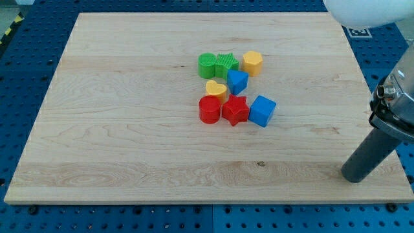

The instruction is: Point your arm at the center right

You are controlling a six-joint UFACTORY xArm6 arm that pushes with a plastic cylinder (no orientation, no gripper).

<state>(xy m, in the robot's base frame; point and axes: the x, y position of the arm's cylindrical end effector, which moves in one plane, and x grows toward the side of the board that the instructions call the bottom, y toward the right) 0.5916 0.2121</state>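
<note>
My tip point(354, 177) rests on the wooden board point(129, 97) near its lower right corner, well to the right of and below all the blocks. The blocks cluster at the board's centre: a green cylinder point(207, 65), a green star point(226, 65), a yellow hexagon point(253, 62), a blue block point(237, 81), a yellow heart point(216, 89), a red cylinder point(209, 109), a red star point(235, 110) and a blue cube point(262, 110). The blue cube is the block nearest my tip.
The board lies on a blue perforated table point(26, 71). The arm's grey body point(396, 103) hangs over the board's right edge. A white rounded object point(362, 11) sits at the view's top right.
</note>
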